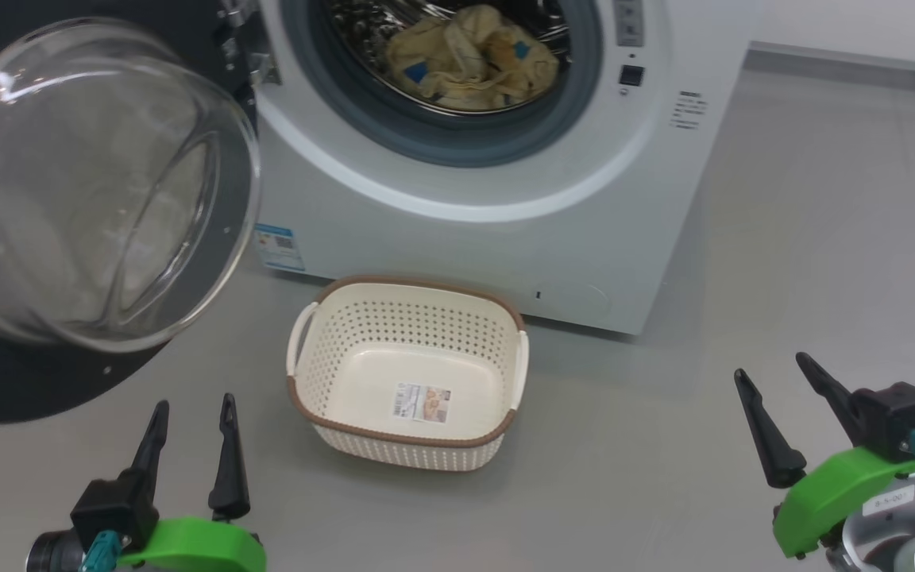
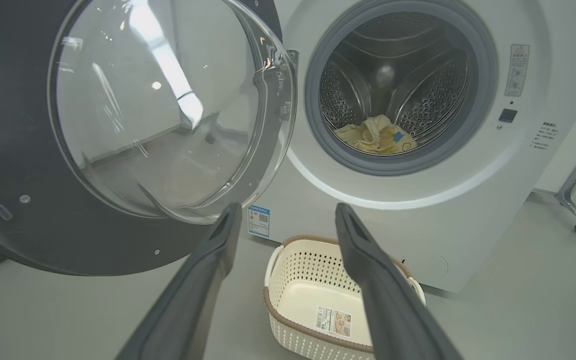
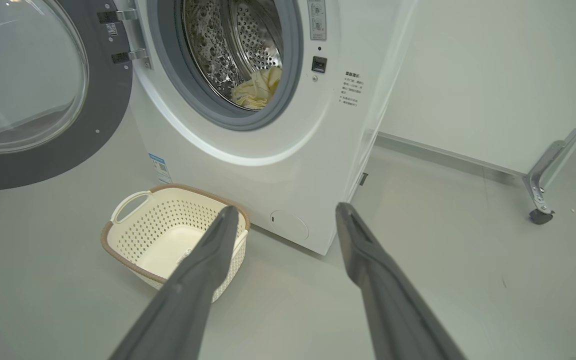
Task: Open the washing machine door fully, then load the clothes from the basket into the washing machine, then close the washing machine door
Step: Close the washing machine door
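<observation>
**Door swung open, clothes in the drum**

The washing machine door [image 1: 100,183] stands open at the upper left of the head view, its bulging clear glass bowl set in a wide, glossy black rim. The white washing machine [image 1: 505,214] spans the top centre. Inside its grey rubber gasket [image 2: 313,100] and perforated steel drum [image 2: 393,85], the clothes [image 1: 469,59] lie in a soft, crumpled cream-yellow heap with blue patches.

The basket [image 1: 418,282] sits on the smooth grey floor [image 1: 783,238] just in front of the machine. It is rectangular cream plastic with dotted sides and a brown woven-look rim, and its label sticker [image 1: 421,403] shows on the bottom.

The left gripper [image 1: 194,401] at lower left and the right gripper [image 1: 770,365] at lower right each have their dark tapered fingers apart, holding nothing.
</observation>
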